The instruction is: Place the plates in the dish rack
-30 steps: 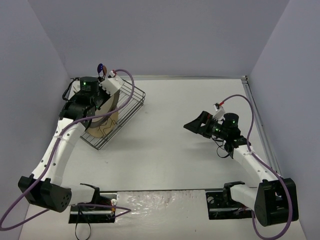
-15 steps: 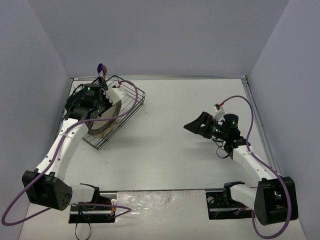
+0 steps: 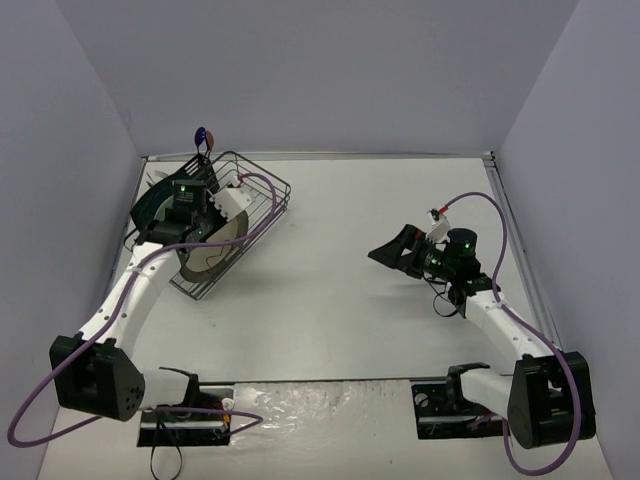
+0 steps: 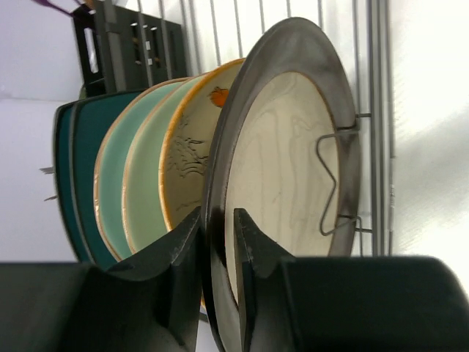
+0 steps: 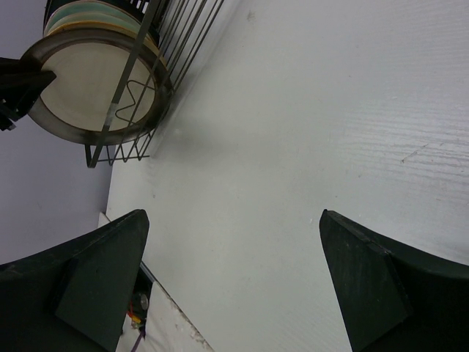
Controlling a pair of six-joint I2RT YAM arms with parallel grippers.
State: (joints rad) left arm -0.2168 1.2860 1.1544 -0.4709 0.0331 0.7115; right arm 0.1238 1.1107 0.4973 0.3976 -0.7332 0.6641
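Six plates in all: two dark teal square plates (image 4: pixel 79 169), two pale mint-green round plates (image 4: pixel 113 187), one cream floral plate (image 4: pixel 187 147) and one beige dark-rimmed plate (image 4: pixel 286 169) (the teal pair mostly hidden behind the rest). One dish rack (image 4: pixel 375 73), one slotted cutlery holder (image 4: pixel 124 44). Two arms on one desk (image 3: pixel 380 300): left arm (image 3: pixel 130 300), right arm (image 3: pixel 500 320).

- Overhead I get soft, even light; the white worktop (image 3: pixel 380 290) reads bright and shadows are faint.
- Left wrist: the beige dark-rimmed plate (image 4: pixel 286 169) is sharp, its rim glinting. The left hand (image 4: pixel 214 220) is dark and blurred, and the right edge is blown out.
- Right wrist: a soft shadow lies beside the dish rack (image 5: pixel 187 37).
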